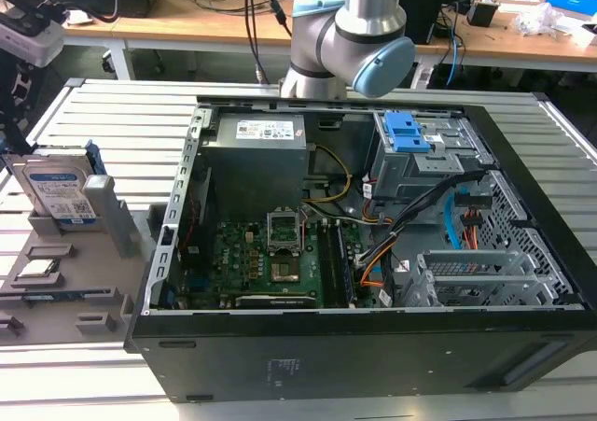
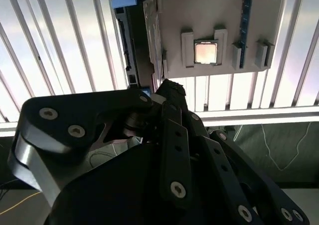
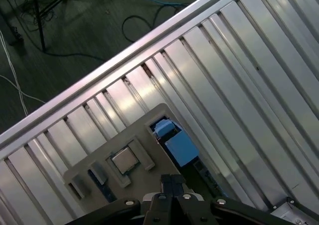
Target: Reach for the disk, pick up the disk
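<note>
The disk (image 1: 56, 189) stands on edge in a slot of the grey holder plate (image 1: 56, 281) at the exterior view's left, outside the computer case; its white-and-blue label faces the camera. In both wrist views I look down on it edge-on, a thick, mostly dark body with blue bracket (image 3: 175, 142) parts. My gripper (image 3: 173, 181) hangs above the holder, close beside the disk's upper edge and apart from it. Its black fingertips (image 2: 169, 91) are pressed together, shut on nothing.
A small square silver chip (image 2: 205, 53) lies in a pocket of the holder plate next to the disk. The open computer case (image 1: 354, 253) fills the middle of the slatted metal table (image 1: 112, 113). The arm's grey-and-blue joint (image 1: 359, 38) rises behind the case.
</note>
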Controlling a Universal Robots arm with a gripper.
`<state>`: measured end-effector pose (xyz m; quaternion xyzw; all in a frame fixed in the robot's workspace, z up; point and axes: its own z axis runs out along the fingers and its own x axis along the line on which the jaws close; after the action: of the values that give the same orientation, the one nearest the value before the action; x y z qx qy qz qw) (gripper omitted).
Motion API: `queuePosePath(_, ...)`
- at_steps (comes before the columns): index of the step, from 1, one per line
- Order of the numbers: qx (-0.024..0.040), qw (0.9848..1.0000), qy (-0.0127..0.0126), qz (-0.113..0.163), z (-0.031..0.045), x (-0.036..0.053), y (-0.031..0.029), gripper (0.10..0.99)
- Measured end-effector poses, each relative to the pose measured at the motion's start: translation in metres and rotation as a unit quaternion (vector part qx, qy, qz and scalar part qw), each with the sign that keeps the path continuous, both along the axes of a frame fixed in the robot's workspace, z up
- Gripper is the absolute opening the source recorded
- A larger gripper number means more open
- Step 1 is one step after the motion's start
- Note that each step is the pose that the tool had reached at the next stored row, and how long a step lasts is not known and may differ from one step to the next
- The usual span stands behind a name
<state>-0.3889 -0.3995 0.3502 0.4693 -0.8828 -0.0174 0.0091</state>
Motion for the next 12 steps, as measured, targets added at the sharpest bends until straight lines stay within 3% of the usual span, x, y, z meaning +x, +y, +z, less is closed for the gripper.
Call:
queuePosePath(6, 0.0, 0.9994, 0.0, 0.034, 0.0, 0.0, 0.0, 0.106)
queuePosePath(12, 0.0, 0.9978, 0.0, 0.067, 0.0, 0.0, 0.0, 0.106)
